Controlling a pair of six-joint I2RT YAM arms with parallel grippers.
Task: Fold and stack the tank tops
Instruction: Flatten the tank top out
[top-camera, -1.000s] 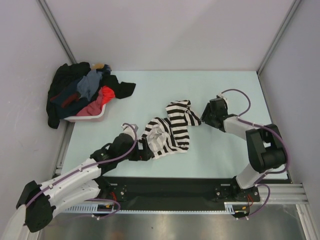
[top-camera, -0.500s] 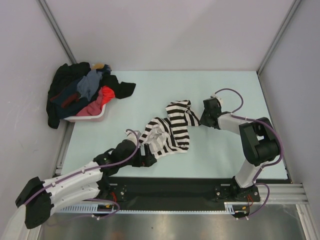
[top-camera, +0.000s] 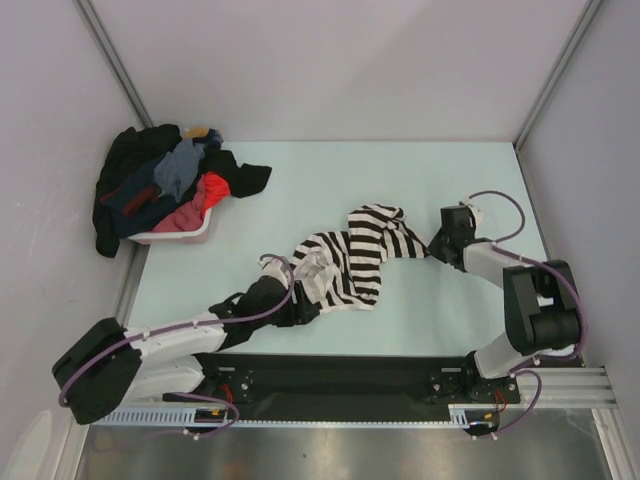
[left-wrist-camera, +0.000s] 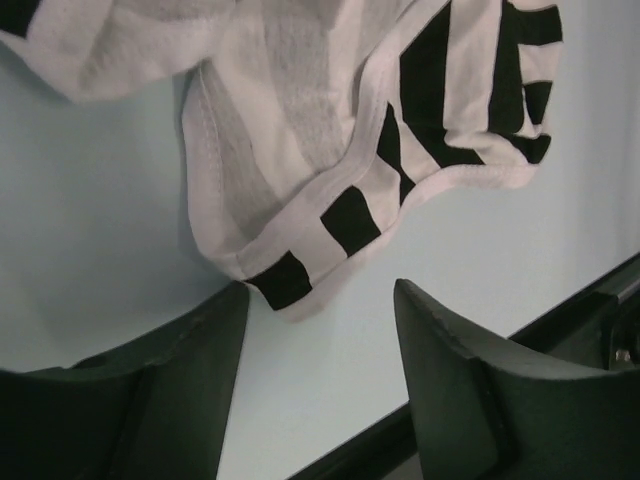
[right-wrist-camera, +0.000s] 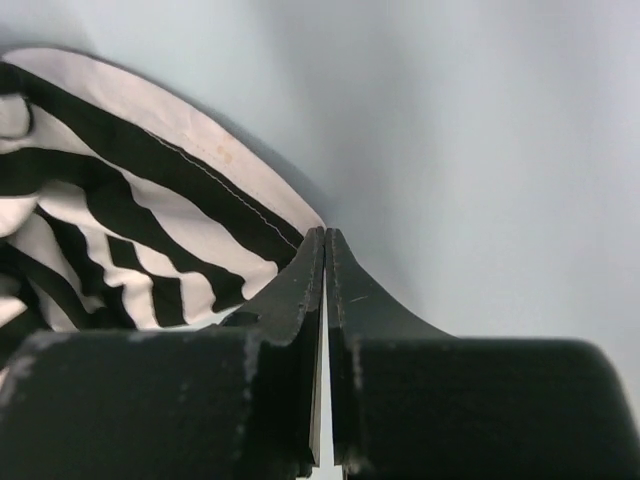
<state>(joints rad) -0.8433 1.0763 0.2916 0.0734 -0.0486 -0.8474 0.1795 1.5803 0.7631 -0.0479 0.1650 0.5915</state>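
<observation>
The black-and-white striped tank top (top-camera: 350, 262) lies crumpled and stretched across the middle of the table. My right gripper (top-camera: 432, 243) is at the top's right end. In the right wrist view its jaws (right-wrist-camera: 324, 230) are pressed together, pinching the hem of the striped top (right-wrist-camera: 130, 200). My left gripper (top-camera: 305, 308) sits low at the top's near-left corner. Its fingers (left-wrist-camera: 320, 285) stand apart over bare table, and the striped corner (left-wrist-camera: 280, 280) reaches in between their tips, nearer the left finger. A dark navy garment with red trim (top-camera: 135, 197) lies in the heap at back left.
A pale pink basket (top-camera: 185, 236) at the back left holds a pile of black, grey and red clothes that spills over its rim. The table's near edge and black rail (left-wrist-camera: 590, 300) run close by the left gripper. Grey walls enclose the table.
The right gripper has shut on the striped top's edge and drawn it to the right, stretching the cloth. The left gripper has slid right to the near corner, its jaws narrowing.
</observation>
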